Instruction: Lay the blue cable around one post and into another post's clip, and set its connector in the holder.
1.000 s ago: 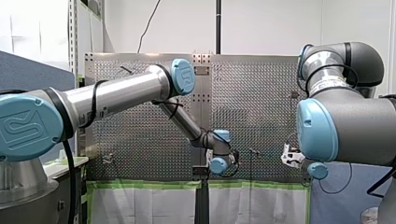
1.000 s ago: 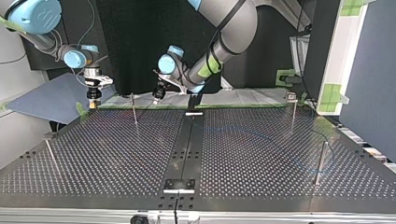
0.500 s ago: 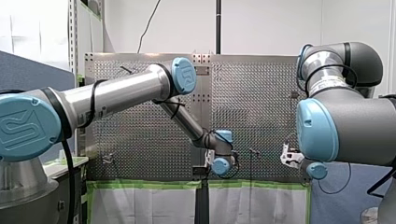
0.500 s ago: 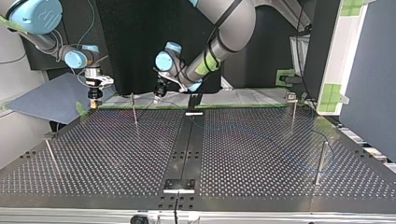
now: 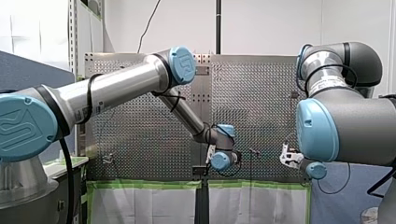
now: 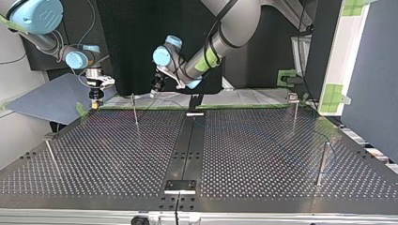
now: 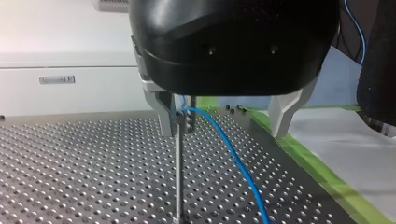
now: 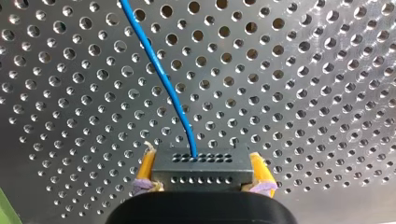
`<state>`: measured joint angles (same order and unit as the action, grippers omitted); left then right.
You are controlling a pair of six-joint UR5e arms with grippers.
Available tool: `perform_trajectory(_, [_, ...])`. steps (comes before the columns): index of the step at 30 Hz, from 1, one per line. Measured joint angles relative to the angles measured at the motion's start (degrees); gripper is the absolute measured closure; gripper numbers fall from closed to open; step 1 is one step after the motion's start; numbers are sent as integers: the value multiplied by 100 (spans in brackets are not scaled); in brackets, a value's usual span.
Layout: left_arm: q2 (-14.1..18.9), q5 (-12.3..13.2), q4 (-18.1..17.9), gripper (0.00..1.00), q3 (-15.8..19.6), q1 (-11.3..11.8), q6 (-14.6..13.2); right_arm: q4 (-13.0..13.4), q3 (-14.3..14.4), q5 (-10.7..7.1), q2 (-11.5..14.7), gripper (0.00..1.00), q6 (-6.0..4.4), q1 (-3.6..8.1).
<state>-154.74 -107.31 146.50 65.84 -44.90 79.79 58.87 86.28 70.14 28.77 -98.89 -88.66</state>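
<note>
In the left wrist view the blue cable [image 7: 233, 158] sits in the clip on top of a thin metal post [image 7: 178, 177] and runs down over the perforated table. My left gripper [image 7: 224, 121] stands open just short of that clip, with the post top beside one metal finger [image 7: 164, 114]. In the top view this gripper [image 6: 153, 92] hangs to the right of the post [image 6: 135, 110]. My right gripper [image 8: 201, 165] is shut on the black connector [image 8: 201, 169] with its yellow pads, and the blue cable [image 8: 163, 79] leaves the connector's face. It hovers at the top view's far left [image 6: 95, 99].
More posts stand at the top view's left [image 6: 51, 157], far right [image 6: 294, 112] and near right [image 6: 323, 161]. A dark centre strip carries a small holder plate [image 6: 179, 185] near the front edge. Green tape [image 7: 322, 168] marks the table's border.
My left arm's wrist has risen and shifted a little toward the top view's left, toward the post. My right arm has stayed still with the connector.
</note>
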Motion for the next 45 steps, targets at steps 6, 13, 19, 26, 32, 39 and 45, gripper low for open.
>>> perform_trajectory(6, [92, 7, 14, 0, 282, -119, -49, -5, 0, 0, 0, 100, -11, -7])
perform_trajectory(13, [98, 8, 39, 0, 364, -283, -51, -8, 0, 0, -1, 100, -27, -15])
perform_trajectory(19, [137, 2, 71, 0, 368, -377, -23, -7, 0, -4, -5, 100, -49, -16])
perform_trajectory(26, [303, 23, 97, 0, 370, -439, 184, -12, 0, -16, -2, 100, -57, -24])
perform_trajectory(32, [346, 8, 108, 0, 370, -475, 258, -15, 0, -17, 1, 100, -61, -24])
perform_trajectory(39, [348, -36, 124, 0, 373, -488, 289, -23, 0, -18, -3, 100, -62, -32])
perform_trajectory(45, [347, -110, 115, 0, 373, -491, 343, -24, 1, -18, -6, 100, -94, -40])
